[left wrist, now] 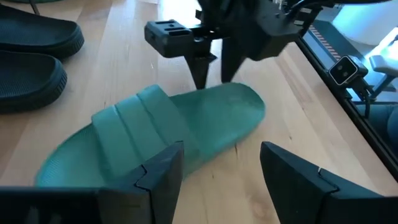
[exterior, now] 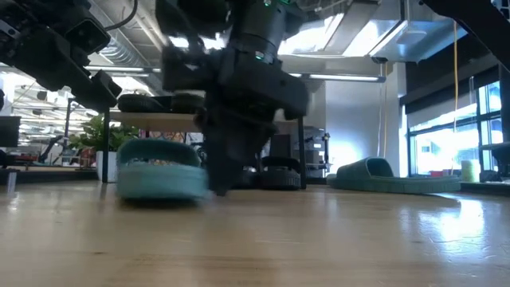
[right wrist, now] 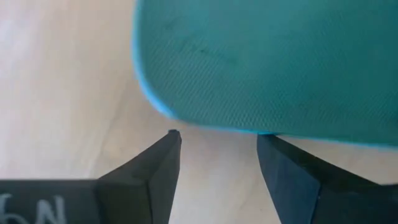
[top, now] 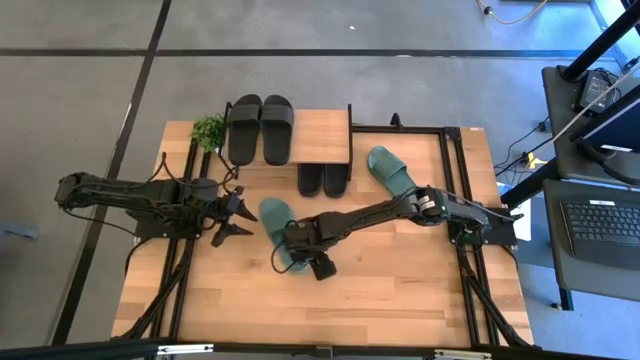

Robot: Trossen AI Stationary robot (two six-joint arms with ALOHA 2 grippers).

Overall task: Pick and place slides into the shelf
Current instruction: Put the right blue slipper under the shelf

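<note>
Right wrist view puts my right gripper (right wrist: pixel 217 146) directly over the heel end of a teal slide (right wrist: pixel 273 62), fingers spread apart with bare tabletop showing between the tips and nothing pinched in them. From the left wrist camera I can see those same fingers (left wrist: pixel 200 68) pointing down at the rim of that slide (left wrist: pixel 155 134), at or just beside its edge; I cannot tell whether they touch it. The slide lies flat on the wooden table (top: pixel 400 290), strap up.

My left gripper (top: pixel 232 218) waits just to the left of that slide (top: pixel 280 235), its fingers wide and empty, aimed at the sandal's strap end. In the low view the right gripper (exterior: pixel 219 179) hangs down beside the teal slide (exterior: pixel 159 171), which sits on the tabletop.

Farther out, the second teal slide (top: pixel 392 172) lies on the table to the right of the shelf (top: pixel 320 135), near the right arm's forearm. Two black slides (top: pixel 260 125) rest side by side on the left part of the shelf's light top board. Another black pair (top: pixel 324 180) sits below that board, their ends poking out from under its front edge. A small green plant (top: pixel 209 130) stands at the shelf's left corner. Beyond the table's right side there is a desk with a keyboard (top: pixel 600 225).
</note>
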